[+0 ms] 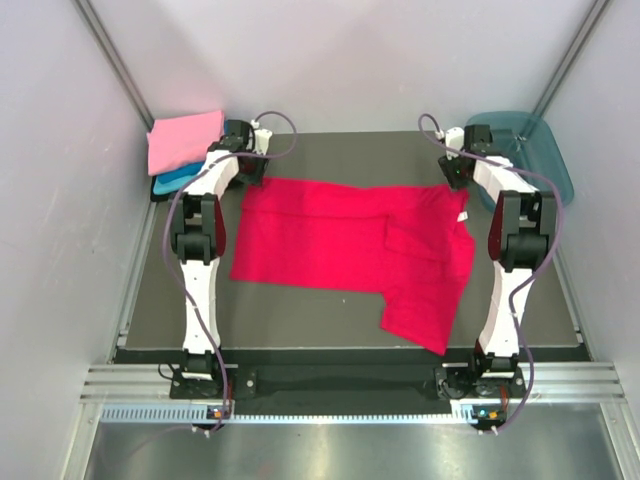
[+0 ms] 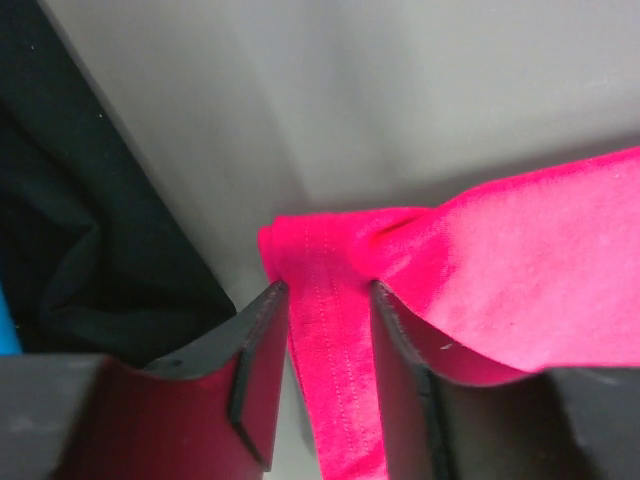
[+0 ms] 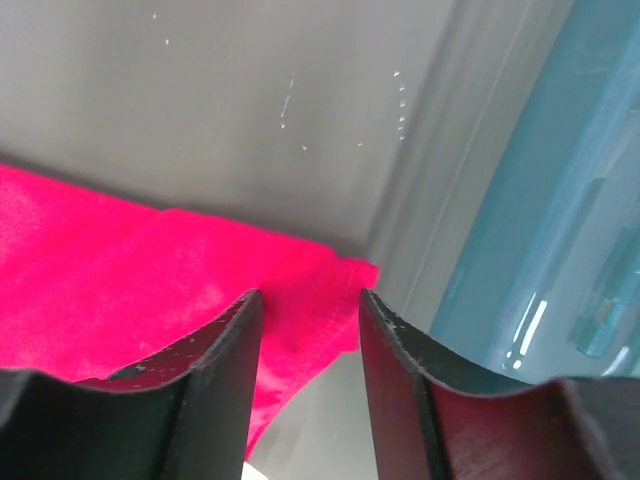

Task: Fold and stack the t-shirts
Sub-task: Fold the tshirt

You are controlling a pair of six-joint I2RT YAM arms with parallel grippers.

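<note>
Showing no writing: red t-shirt

Soft matt knit cloth with a stitched hem is seen in the red t-shirt — translucent glossy plastic in the teal tub, matt dark table.

One t-shirt lies spread across the middle of the counter, between the two arms. The left hand sits at its far left corner, the right hand at its far right. Folded shirts are stacked at the far left corner; a tub stands far right.
</note>
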